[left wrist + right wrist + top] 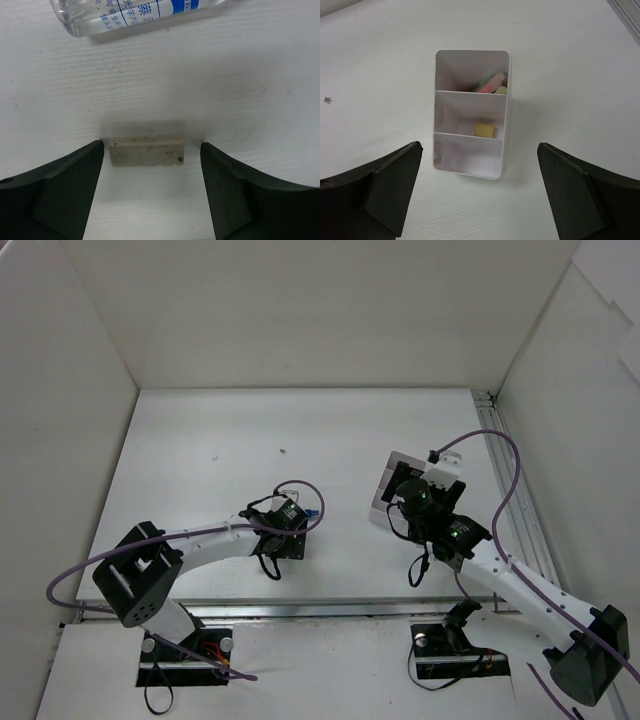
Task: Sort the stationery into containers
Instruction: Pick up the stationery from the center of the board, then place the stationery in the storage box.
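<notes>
In the left wrist view a beige eraser block (146, 150) lies on the white table between the tips of my open left gripper (152, 146), touching neither finger. A clear stubby tube (125, 12) with blue print lies just beyond it; its blue end (314, 512) shows beside my left gripper (288, 525) in the top view. My right gripper (478, 150) is open and empty, hovering over the white three-compartment box (467, 173). The far compartment holds pens (492, 84), and the middle one holds a yellowish eraser (484, 130). The near compartment holds nothing. In the top view the box (383, 490) is partly hidden under my right gripper (408, 492).
White walls enclose the table on the left, back and right. A metal rail (520, 500) runs along the right edge. Purple cables loop over both arms. A small dark speck (282, 451) lies mid-table.
</notes>
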Motion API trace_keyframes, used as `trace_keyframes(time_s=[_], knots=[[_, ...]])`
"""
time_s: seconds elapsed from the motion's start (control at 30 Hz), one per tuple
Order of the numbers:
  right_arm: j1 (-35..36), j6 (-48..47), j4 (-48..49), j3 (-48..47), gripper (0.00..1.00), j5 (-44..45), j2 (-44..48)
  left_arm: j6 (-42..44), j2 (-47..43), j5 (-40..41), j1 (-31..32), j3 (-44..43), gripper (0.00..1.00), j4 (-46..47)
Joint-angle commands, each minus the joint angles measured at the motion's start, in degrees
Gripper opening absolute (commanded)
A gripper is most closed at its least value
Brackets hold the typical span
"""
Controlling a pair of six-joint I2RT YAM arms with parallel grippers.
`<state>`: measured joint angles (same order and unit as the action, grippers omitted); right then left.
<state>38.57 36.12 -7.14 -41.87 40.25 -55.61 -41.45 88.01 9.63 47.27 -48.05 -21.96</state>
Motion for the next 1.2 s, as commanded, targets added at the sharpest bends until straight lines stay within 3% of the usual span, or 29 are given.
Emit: trace_keyframes(time_s=[0.0, 0.1, 0.2, 0.23, 0.27, 0.47, 0.67, 0.93, 1.0, 1.17], knots=[[-0.42, -0.08, 1.34, -0.06, 0.98, 2.38, 0.95, -1.44, -0.12, 3.55, 0.81, -3.27, 0.71, -2.30], [-0.25, -0.17, 1.42, -0.06, 0.98, 2.55, 0.77, -1.18, 0.15, 3.91, 1.34, -4.06, 0.65, -2.74], [-0.42, -0.17, 1.42, -0.06, 0.98, 2.55, 0.95, -1.35, -0.20, 4.34, 2.56, -4.68, 0.52, -4.06], [-0.42, -0.26, 1.34, -0.06, 0.98, 2.55, 1.12, -1.35, -0.90, 4.61, 2.57, -4.94, 0.42, -4.76], [-0.34, -0.17, 1.42, 0.12, 0.98, 2.64, 1.30, -1.87, -1.26, 5.05, 3.18, -5.29, 0.41, -5.55], [-0.25, 0.71, 1.34, 1.52, 0.98, 3.61, 4.19, 0.84, -6.09, 6.54, 5.29, -8.71, 0.41, -5.73], [-0.42, 3.16, 0.37, 5.21, 0.98, 7.20, 13.33, 11.82, -6.71, 5.93, 5.29, -18.99, 0.43, -0.99], [-0.42, 5.71, -8.94, 6.36, 0.98, 11.34, 27.83, 25.71, 6.81, -6.54, 2.22, -40.93, 0.45, 5.60], [-0.34, 6.33, -11.22, 6.53, 0.98, 11.61, 30.38, 27.30, 11.02, -12.14, 2.22, -44.74, 0.45, 6.40], [-0.60, 7.65, -15.70, 6.71, 0.98, 11.78, 34.51, 28.45, 17.54, -15.95, 2.22, -53.98, 0.46, 8.86]])
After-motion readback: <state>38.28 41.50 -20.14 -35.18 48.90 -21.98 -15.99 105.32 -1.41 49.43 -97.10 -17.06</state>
